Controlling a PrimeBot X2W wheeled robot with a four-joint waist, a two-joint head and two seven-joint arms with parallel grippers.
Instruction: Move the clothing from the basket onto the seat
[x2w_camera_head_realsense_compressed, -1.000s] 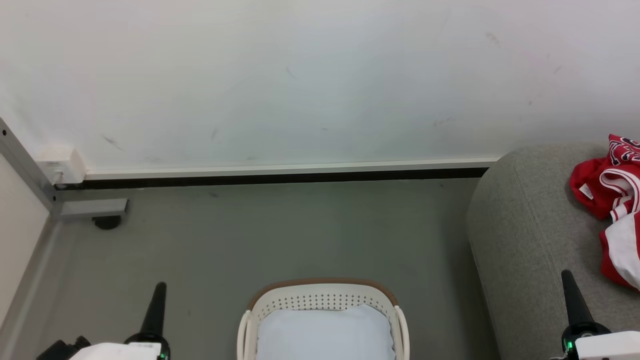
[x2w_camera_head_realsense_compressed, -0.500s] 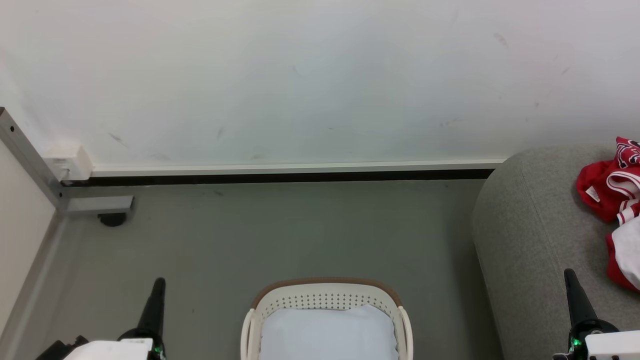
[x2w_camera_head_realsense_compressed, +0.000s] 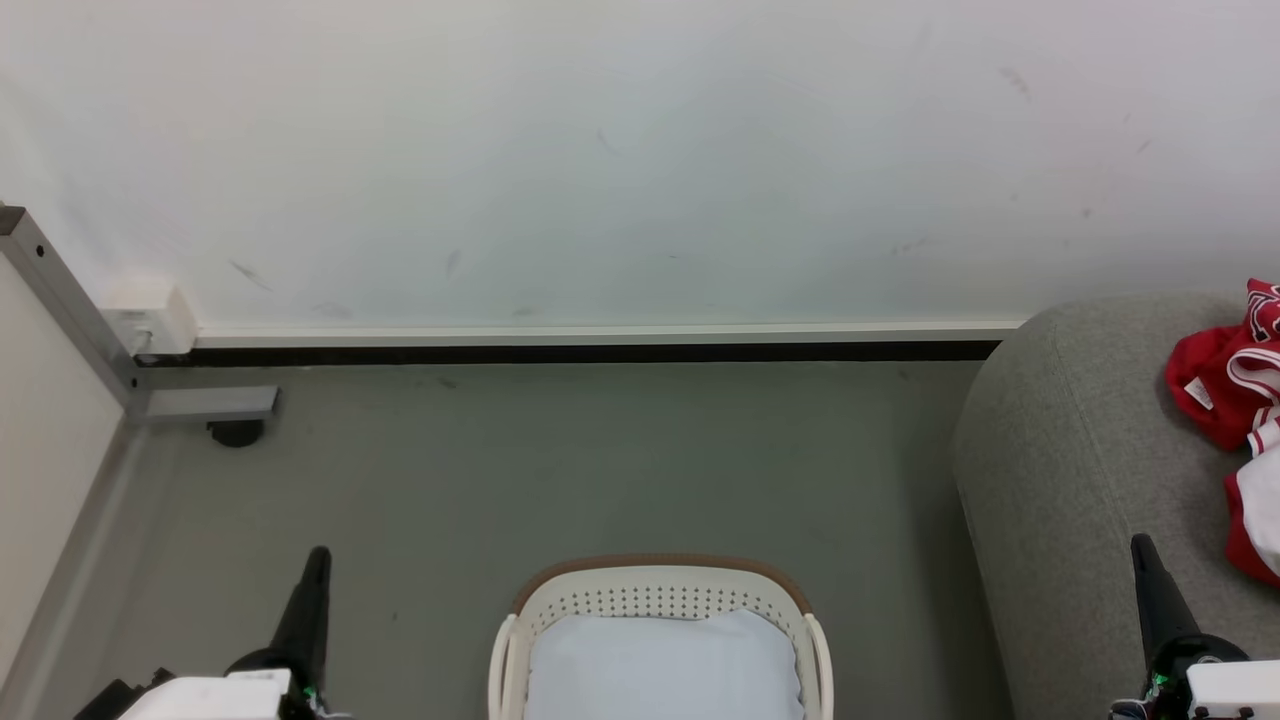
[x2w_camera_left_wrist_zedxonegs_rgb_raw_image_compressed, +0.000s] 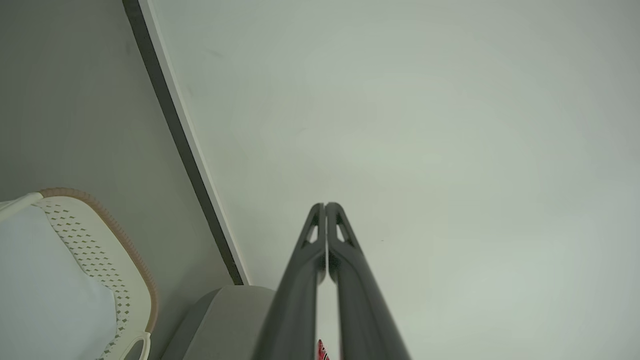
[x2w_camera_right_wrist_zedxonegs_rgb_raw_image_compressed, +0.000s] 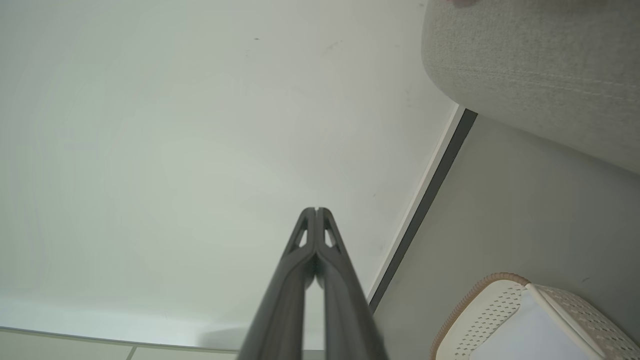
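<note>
Lying crumpled on the seat (x2w_camera_head_realsense_compressed: 1060, 480), the clothing (x2w_camera_head_realsense_compressed: 1215, 395) is a heap of red cloth with white trim. It sits back from the seat's rounded left edge and is cut off by the right border of the head view. A small white label shows on the red fold nearest that edge.

The basket (x2w_camera_head_realsense_compressed: 660, 598) stands on the floor (x2w_camera_head_realsense_compressed: 600, 460), beside the seat's left edge with a strip of floor between them, and well out from the wall (x2w_camera_head_realsense_compressed: 600, 150). Its brown rim curves over a perforated white side, and its pale bluish-white bottom shows across the visible inside.

The left claw (x2w_camera_head_realsense_compressed: 318, 558) rises over the floor to the basket's left, apart from it. In the left wrist view (x2w_camera_left_wrist_zedxonegs_rgb_raw_image_compressed: 325, 206) its two dark fingers are pressed together at the tips with nothing between them. The right claw (x2w_camera_head_realsense_compressed: 1140, 545) shows against the seat's near part, near the clothing but not touching it. In the right wrist view (x2w_camera_right_wrist_zedxonegs_rgb_raw_image_compressed: 316, 210) its fingers also meet tip to tip, gripping nothing. Both claws point toward the wall.

A dark skirting (x2w_camera_head_realsense_compressed: 580, 352) runs along the wall's foot. At the floor's far left corner a small white box is fixed to the wall beside a grey metal frame (x2w_camera_head_realsense_compressed: 60, 300).
</note>
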